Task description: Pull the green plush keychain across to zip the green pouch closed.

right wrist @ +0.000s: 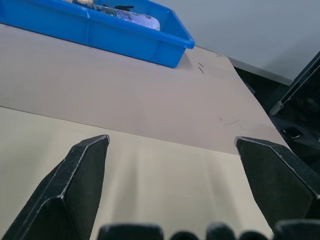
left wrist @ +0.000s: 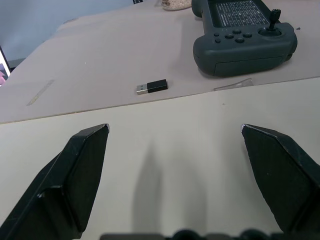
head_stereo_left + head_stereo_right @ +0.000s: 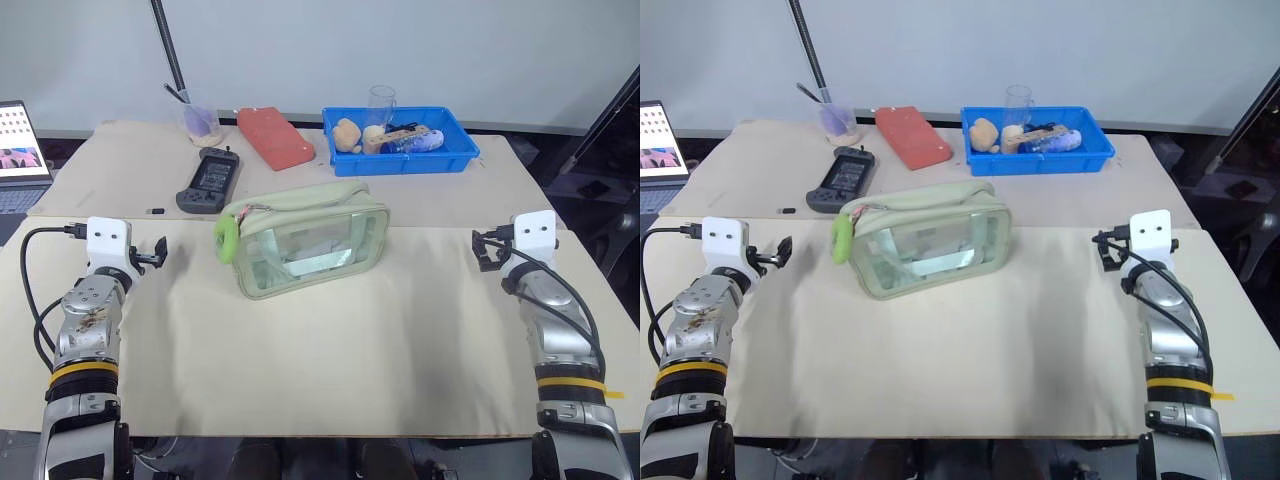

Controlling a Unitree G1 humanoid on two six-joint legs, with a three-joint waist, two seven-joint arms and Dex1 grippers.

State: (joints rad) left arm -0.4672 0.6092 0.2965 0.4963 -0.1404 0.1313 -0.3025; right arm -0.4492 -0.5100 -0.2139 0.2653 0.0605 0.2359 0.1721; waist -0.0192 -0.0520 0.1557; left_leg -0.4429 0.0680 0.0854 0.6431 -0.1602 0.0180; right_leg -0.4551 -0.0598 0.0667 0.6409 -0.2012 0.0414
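Nearest the camera, low in the frame, are the two arms. The left gripper (image 3: 160, 252) sits at the middle left edge with its two black fingers (image 2: 82, 170) spread wide, holding nothing. The right gripper (image 3: 484, 250) sits at the middle right edge, also spread wide and holding nothing. Both rest over the cream table cover (image 3: 330, 350), far out to the sides.

Between them, a bit higher in the frame, stands the green pouch (image 3: 305, 240). It is long from left to right, and its zipper runs that same way along the top. The green plush keychain (image 3: 227, 238) hangs at the pouch's left end, so it has to travel toward the right of the frame.

The keychain lies to the right of the left gripper and a little up. The left gripper is much nearer to it. The right gripper is well apart from it, past the whole pouch, so it looks better placed to hold the pouch steady at the right end.

Farther back are a grey controller (image 3: 209, 180), a red pad (image 3: 274, 138) and a blue tray (image 3: 400, 155).
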